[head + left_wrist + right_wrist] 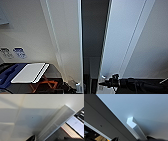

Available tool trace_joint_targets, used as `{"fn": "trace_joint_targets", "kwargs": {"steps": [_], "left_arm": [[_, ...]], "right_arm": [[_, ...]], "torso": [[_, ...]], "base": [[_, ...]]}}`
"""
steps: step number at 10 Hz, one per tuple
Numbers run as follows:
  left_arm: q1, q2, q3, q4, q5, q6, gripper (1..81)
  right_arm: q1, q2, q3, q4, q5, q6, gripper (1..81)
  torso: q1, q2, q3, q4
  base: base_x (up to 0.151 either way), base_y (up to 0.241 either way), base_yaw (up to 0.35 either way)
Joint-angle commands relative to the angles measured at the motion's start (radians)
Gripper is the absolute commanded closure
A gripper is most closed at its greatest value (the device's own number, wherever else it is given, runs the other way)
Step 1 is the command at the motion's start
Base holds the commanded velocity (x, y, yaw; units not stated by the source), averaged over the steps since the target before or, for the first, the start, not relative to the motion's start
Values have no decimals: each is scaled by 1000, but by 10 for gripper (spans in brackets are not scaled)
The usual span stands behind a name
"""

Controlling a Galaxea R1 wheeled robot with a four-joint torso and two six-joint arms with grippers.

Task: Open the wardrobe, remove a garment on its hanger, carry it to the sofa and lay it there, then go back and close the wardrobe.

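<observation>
The wardrobe [67, 37] stands right in front, its two white doors a little apart with a dark gap between them. The doors look stiff and smooth, swinging on hinges. The best place to hold is the small silver handle [136, 127]. Both end effectors are open.

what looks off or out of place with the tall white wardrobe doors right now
Nothing looks damaged or askew. The two full-height white wardrobe doors stand slightly apart, with a dark gap between them, so the wardrobe is partly open. The small silver handle looks straight and intact, and the right gripper is at the door edge.
</observation>
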Motion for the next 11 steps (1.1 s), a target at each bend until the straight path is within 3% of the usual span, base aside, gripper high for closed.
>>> {"fn": "trace_joint_targets", "kwargs": {"steps": [1,3,7,9,11], "left_arm": [[35,-90,246,36,37,-22,10],[107,-211,281,53,14,-19,10],[254,-443,313,55,-138,-16,10],[349,-532,252,55,-256,-16,10],[436,-532,90,38,-345,-23,10]], "right_arm": [[-21,-99,232,-29,-45,31,10],[-61,-188,297,-55,-4,31,10],[-114,-430,403,-74,65,33,10],[-124,-585,386,-72,69,45,10],[-143,-692,276,-52,43,83,10]], "torso": [[0,0,0,0],[0,0,0,0],[0,0,0,0],[0,0,1,0],[0,0,1,0]], "base": [[0,0,0],[0,0,0],[0,0,0],[0,0,0],[0,0,0]]}}
